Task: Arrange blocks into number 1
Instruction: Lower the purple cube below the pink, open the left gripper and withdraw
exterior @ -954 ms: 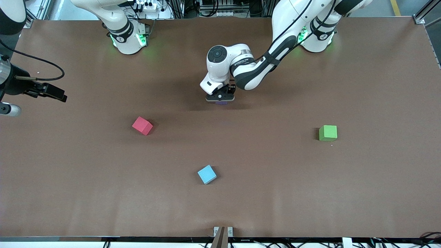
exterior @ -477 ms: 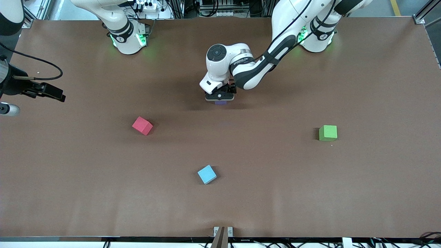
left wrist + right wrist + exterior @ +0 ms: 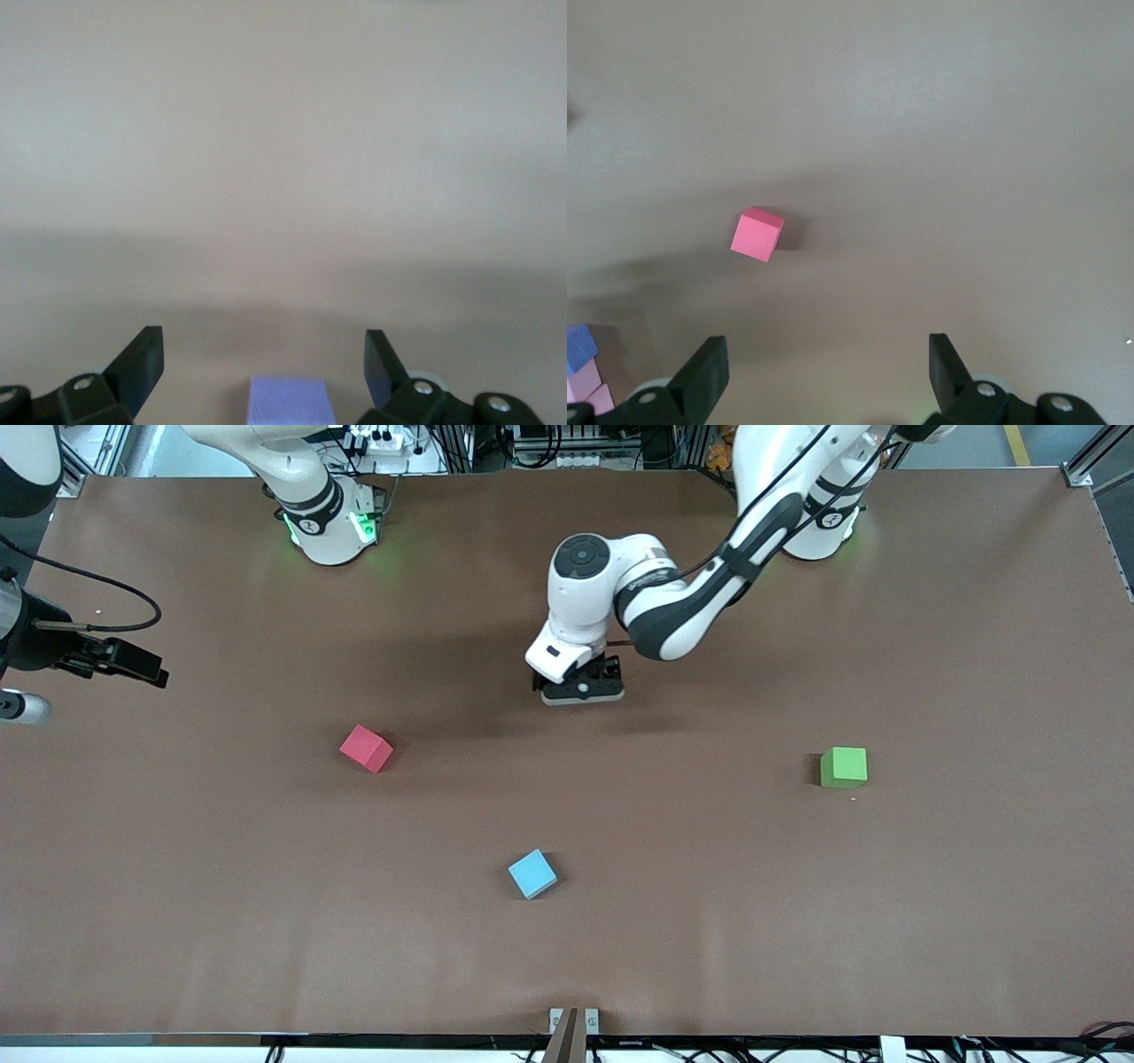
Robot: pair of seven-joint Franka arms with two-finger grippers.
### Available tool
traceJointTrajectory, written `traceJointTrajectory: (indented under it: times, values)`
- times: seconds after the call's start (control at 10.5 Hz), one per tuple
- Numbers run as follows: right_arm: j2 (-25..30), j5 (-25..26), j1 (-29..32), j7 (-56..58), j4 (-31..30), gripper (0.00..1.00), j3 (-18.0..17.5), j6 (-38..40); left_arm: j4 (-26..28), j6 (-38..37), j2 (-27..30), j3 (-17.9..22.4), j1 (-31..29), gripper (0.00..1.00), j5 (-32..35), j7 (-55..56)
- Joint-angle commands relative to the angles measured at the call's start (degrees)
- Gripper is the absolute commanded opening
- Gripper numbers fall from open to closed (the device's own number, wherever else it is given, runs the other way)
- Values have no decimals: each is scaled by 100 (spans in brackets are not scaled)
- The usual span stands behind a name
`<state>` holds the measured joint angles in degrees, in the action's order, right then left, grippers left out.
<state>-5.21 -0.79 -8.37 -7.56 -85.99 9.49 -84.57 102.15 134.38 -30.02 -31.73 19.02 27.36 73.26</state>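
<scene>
Left gripper (image 3: 582, 690) risen off purple block (image 3: 286, 400), jaws wide, block seen only by the two wrists, right gripper (image 3: 824, 367) waiting wide.

Wide brown matte tabletop (image 3: 886, 921) under even, soft light

Aluminium frame rails (image 3: 1099, 460) and black cables (image 3: 496, 443) line the edge by the bases; a strip of grey floor with a yellow line (image 3: 1017, 443) shows past one corner, and a small metal bracket (image 3: 572, 1020) sits at the edge nearest the front camera.
</scene>
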Motion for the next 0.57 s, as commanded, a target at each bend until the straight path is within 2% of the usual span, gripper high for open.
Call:
traceJointTrajectory:
  times: [0.0,0.29,0.48]
  values:
    - [-42,-26,204,201,170,100,-61,72,94,-52,557,-17,-633,100,33,101]
    - [-24,-35,265,308,170,100,-70,81,68,-61,953,26,-1372,100,-255,-869]
    - [-33,-27,274,308,170,100,-70,81,59,-349,1348,656,-1524,100,-1036,-2536]
